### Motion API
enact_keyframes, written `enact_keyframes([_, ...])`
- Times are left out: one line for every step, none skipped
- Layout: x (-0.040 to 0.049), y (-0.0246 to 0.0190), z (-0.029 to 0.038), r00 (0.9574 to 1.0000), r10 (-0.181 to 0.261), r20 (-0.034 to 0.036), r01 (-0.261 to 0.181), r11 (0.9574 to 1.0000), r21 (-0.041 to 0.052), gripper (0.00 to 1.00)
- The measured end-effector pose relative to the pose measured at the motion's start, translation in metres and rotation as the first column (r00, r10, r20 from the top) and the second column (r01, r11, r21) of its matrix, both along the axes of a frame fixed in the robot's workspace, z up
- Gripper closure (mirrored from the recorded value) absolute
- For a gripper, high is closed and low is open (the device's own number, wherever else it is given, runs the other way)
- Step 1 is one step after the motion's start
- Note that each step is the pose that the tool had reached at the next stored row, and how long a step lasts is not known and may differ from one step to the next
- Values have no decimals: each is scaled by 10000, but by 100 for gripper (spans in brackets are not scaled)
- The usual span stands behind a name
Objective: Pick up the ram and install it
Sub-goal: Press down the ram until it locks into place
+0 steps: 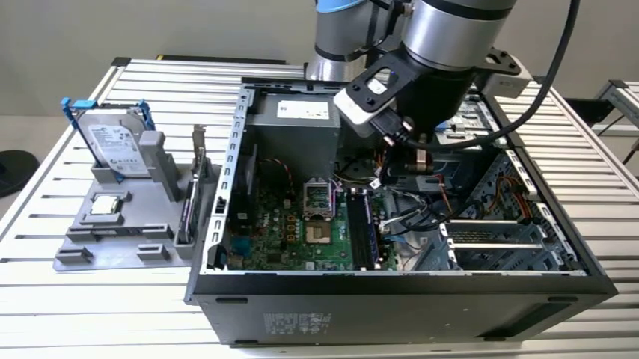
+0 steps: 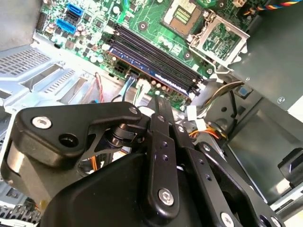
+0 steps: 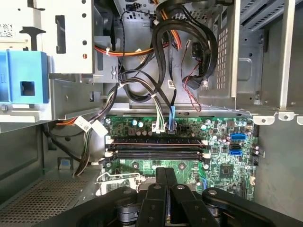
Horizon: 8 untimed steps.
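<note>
Open computer case (image 1: pixel 399 299) on slatted counter (image 1: pixel 60 299) at frame centre, ram (image 1: pixel 361 228) seated among motherboard (image 1: pixel 289 232) slots, gripper (image 3: pixel 165 177) fingers together, empty, above.

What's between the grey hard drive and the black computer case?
An upright card with a metal bracket, standing in the grey holder, in the exterior view.

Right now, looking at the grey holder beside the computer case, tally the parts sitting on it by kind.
Hard drive: 1
Processor chip: 1
Upright card with metal bracket: 1
Total: 3
</note>
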State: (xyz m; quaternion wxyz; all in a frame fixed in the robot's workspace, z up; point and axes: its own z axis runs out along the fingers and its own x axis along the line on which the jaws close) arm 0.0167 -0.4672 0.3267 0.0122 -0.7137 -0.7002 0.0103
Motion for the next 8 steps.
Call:
enact_keyframes([0, 0, 0, 10000, 0, 1, 0, 10000, 2, 100])
enact_keyframes([0, 0, 1, 10000, 0, 1, 0, 10000, 2, 100])
enact_keyframes([0, 0, 3, 10000, 0, 0, 0, 10000, -1, 100])
enact_keyframes([0, 0, 4, 10000, 0, 0, 0, 10000, 0, 100])
enact_keyframes([0, 0, 7, 10000, 0, 0, 0, 10000, 0, 100])
enact_keyframes([0, 0, 8, 10000, 0, 0, 0, 10000, -1, 100])
enact_keyframes([0, 0, 10, 10000, 0, 0, 0, 10000, -1, 100])
enact_keyframes([0, 0, 10, 10000, 0, 0, 0, 10000, 0, 100])
